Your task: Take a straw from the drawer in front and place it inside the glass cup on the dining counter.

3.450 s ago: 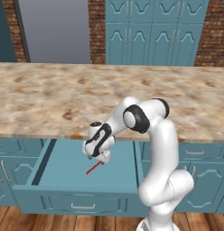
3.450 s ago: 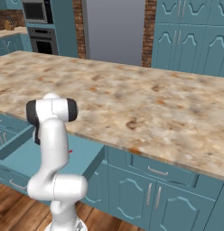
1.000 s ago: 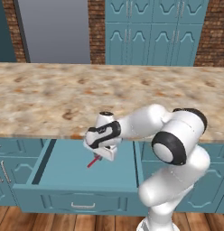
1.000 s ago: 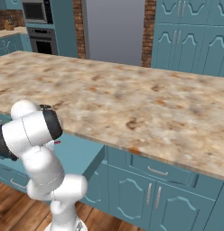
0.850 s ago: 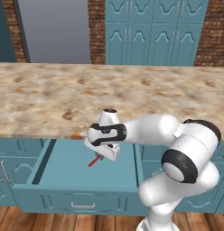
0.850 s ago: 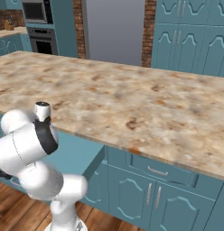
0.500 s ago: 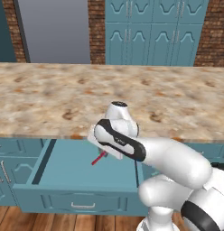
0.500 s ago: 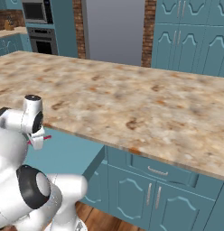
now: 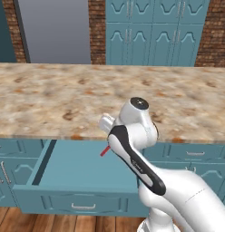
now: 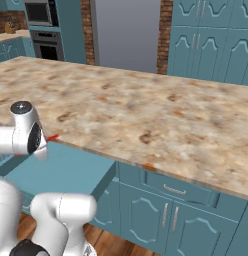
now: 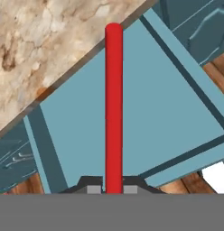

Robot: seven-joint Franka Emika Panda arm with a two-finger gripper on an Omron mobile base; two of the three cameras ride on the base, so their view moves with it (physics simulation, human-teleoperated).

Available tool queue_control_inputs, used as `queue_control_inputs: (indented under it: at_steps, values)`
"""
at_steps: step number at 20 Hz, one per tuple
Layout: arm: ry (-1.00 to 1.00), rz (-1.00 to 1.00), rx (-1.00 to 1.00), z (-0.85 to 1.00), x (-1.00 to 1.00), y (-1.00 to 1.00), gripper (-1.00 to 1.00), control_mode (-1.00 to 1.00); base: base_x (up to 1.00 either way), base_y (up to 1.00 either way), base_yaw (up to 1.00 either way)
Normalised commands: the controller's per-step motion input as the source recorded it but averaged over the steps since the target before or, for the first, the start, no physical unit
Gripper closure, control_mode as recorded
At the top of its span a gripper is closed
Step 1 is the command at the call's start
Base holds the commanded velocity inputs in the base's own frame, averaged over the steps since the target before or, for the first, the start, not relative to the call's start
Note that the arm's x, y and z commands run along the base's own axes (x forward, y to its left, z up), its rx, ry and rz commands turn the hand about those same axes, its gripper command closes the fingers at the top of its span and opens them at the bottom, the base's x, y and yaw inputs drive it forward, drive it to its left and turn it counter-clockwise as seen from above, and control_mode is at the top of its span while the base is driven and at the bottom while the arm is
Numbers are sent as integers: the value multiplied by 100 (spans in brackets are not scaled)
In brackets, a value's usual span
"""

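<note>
Left base view: the straw (image 9: 105,151) shows as a short red sliver at frame centre, slanting down-left from the wrist, above the open drawer (image 9: 82,170), just below the dining counter (image 9: 64,97) edge.

Right base view: its red tip pokes out at middle left, at the counter edge.

Hand view: the gripper (image 11: 114,189), pinched on the straw's base, holds its long axis crosswise to the fingers. I see no glass cup, so its direction cannot be told.
</note>
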Motion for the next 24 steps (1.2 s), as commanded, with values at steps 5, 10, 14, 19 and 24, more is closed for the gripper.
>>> queue_control_inputs:
  at_steps: [5, 10, 14, 19, 24]
  values:
    - [0, -7, -9, 22, 0, -40, 100, -100, 0, 0, 0]
    - [8, -2, -6, 18, 5, -14, 100, -100, 0, 0, 0]
    - [8, 0, 0, 4, 7, -10, 100, -100, 0, 0, 0]
    - [2, 0, 0, 0, -7, 0, 100, 100, -60, -20, -3]
    - [0, 0, 0, 0, 0, 0, 100, 100, -89, -65, -4]
